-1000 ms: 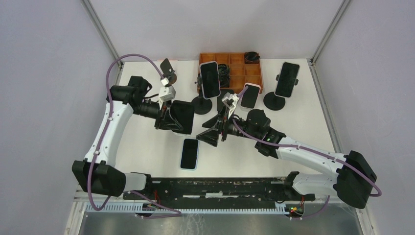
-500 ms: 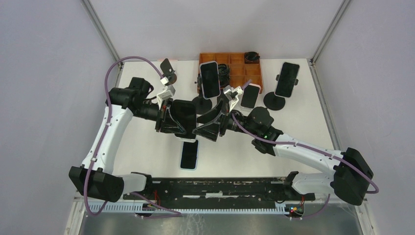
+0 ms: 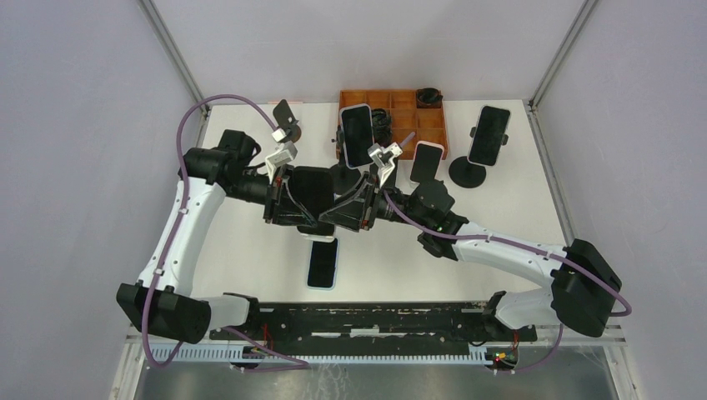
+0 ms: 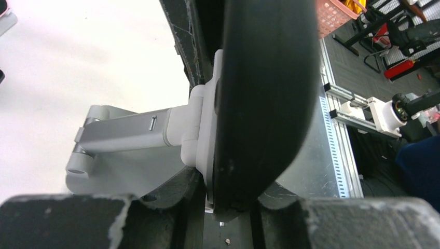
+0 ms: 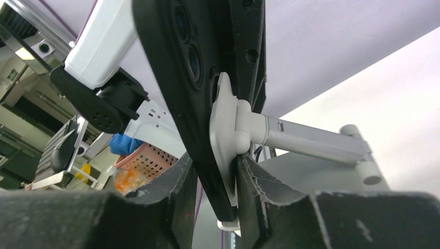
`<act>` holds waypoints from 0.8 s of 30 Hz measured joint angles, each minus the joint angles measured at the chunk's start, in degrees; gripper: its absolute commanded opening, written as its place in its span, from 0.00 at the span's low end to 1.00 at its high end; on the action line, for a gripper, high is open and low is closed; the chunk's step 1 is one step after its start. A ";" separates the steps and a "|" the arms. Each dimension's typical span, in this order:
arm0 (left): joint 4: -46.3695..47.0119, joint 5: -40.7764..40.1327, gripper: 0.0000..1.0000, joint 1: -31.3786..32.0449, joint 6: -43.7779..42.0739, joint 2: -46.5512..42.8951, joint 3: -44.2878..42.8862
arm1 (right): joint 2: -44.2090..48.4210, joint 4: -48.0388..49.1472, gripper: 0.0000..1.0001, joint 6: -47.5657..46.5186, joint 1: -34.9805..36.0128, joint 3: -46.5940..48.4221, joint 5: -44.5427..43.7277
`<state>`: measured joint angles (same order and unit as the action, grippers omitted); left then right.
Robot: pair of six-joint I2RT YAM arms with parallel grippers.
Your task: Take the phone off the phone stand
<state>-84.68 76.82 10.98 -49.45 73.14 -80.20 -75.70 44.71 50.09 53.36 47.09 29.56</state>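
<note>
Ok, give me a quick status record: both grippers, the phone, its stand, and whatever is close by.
phone: black, mounted on the stand's white plate, not yet off
stand: grey arm and base
left gripper: shut on phone's edge
right gripper: fingers closed across phone and plate, from the opposite side
nearby: second phone flat on table, under the held one

Five phones [image 3: 357, 135], one orange compartment tray [image 3: 432, 132], two round black stand bases [image 3: 467, 172] showing, one pale grey stand [image 4: 129, 132], two robot arms [image 3: 188, 225], one table [image 3: 517, 208]
</note>
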 measured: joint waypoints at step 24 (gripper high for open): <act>12.85 -8.20 1.00 0.02 15.80 -6.45 0.68 | 1.20 1.46 0.00 4.76 -3.67 -5.60 -0.48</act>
<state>-71.83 68.62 11.00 -33.65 66.70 -79.53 -74.50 46.17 54.85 49.69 41.50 29.08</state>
